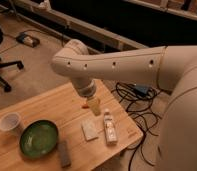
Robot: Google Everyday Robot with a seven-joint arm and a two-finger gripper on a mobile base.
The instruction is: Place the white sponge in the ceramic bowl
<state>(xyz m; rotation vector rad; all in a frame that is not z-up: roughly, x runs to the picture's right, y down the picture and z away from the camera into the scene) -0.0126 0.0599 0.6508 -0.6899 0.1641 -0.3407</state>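
- The pincer (93,106) hangs high above the desk, just past the white sponge's far side; I cannot tell how open it is.
- Risk: descending off-centre could catch the white bottle (109,128) just beside the sponge instead.

Small, flat, squarish off-white sponge pad (90,129): soft edges, lies flat on the light wooden desk (47,106), right of centre, turned slightly askew to the desk's near edge. Round, shallow, glossy green ceramic bowl (39,138), dark rim: upright, left of the sponge and apart from it, close to the near edge. Sponge sits outside the bowl. Pincer (93,105): hangs over the desk just past the sponge's far side.
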